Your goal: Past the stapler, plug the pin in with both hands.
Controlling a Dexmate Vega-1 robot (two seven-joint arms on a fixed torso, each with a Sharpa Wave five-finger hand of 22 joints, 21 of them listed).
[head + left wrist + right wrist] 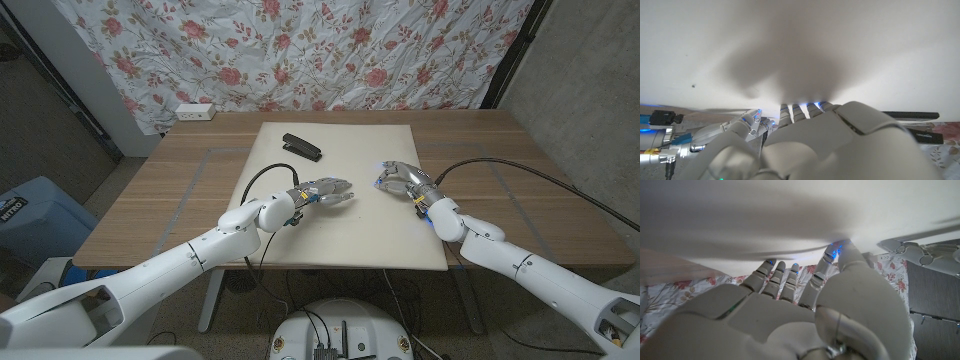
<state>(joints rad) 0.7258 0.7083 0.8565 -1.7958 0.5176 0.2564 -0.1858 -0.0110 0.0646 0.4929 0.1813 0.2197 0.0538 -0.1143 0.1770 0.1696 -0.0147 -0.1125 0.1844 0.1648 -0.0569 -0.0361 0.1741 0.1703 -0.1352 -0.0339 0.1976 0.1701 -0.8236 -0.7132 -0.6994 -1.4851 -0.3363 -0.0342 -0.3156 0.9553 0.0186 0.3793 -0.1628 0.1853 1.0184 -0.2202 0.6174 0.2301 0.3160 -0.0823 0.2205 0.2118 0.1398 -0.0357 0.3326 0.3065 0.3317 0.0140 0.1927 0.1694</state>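
- Pin and its socket: not made out in any view; too small or hidden within the hands to confirm.
- Stapler (302,147): black, lying on the white mat (340,235) in the upper centre-left of the head frame, long axis running diagonally from upper left to lower right; also seen as a dark bar at the right edge of the left wrist view (912,116).
- Left hand (322,192): frame centre, below and just right of the stapler, fingers open and pointing right; not clamped on a plug. Nearer to the stapler.
- Right hand (402,181): right of centre, fingers curled toward the left hand; contents cannot be told.
- Hands near each other, apart, facing along a horizontal line.
- Black cables trailing from each hand across the bench (180,190).
- Containers: none seen.
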